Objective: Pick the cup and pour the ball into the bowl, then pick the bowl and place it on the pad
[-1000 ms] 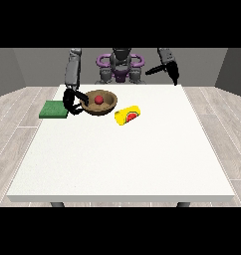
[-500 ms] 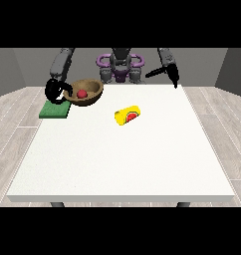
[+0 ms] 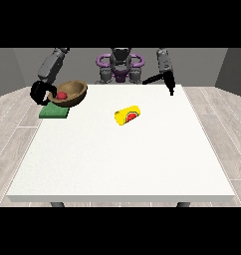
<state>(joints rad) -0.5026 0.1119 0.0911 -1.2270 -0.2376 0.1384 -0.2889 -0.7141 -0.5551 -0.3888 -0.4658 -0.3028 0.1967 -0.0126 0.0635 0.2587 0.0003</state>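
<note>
A brown wooden bowl [image 3: 73, 92] with a red ball [image 3: 61, 94] inside hangs tilted just above the green pad [image 3: 54, 111] at the table's far left. The hand at the view's left [image 3: 41, 92] is curled round the bowl's left rim and holds it up. A yellow cup [image 3: 128, 115] with a red mark lies on its side near the table's middle. The hand at the view's right [image 3: 170, 87] hovers over the far right of the table, away from everything, its fingers pointing down.
The white table [image 3: 122, 159] stretches wide toward the camera. The robot's torso [image 3: 120, 67] stands behind the far edge. The pad lies close to the table's left edge.
The hand at the view's left has carried the bowl with the ball leftward, from beside the pad to over it. The cup has stayed in place, and the other hand has moved a little left and toward the camera.
</note>
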